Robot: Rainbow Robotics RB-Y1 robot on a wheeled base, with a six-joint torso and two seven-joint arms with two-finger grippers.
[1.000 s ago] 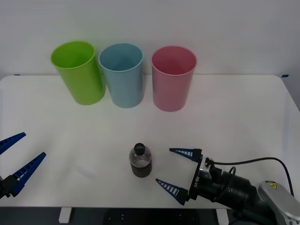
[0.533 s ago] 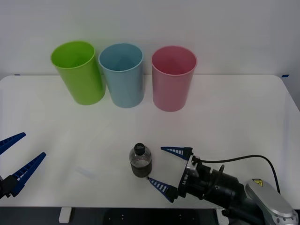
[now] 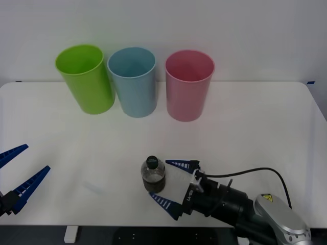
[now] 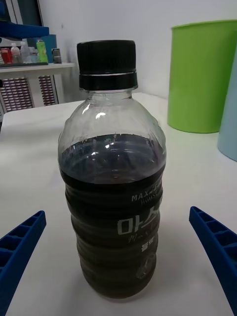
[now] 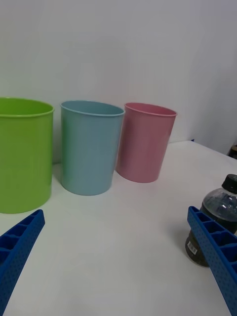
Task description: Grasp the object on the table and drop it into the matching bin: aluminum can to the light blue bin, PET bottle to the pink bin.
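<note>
Taking the PET bottle (image 3: 153, 176) as the landmark: it stands upright near the front edge of the white counter (image 3: 265, 127), black cap up, dark drink filling its lower half.

Well to the left of the bottle, the left gripper (image 3: 15, 176) hangs at the counter's front corner, fingers spread and released on nothing; it looks parked, clear of the other arm's work.

Far behind the bottle stand three tall bins in a row: the lime green bin (image 3: 86, 79) farthest left, the light blue bin (image 3: 133, 81) beside it, and the pink bin (image 3: 188, 84) behind and a little right. All open upward, ready to take a drop; the pink one is where this bottle belongs.

Just right of the bottle, the right gripper (image 3: 171, 185) lies low and level, fingers wide apart, one tip just beside it on the far side and one on the near side. That suits a side grasp on the body, not yet closed.

Whether either tip touches the plastic is hard to tell. The bins' insides are partly hidden by their rims, and the right arm runs off the frame.
</note>
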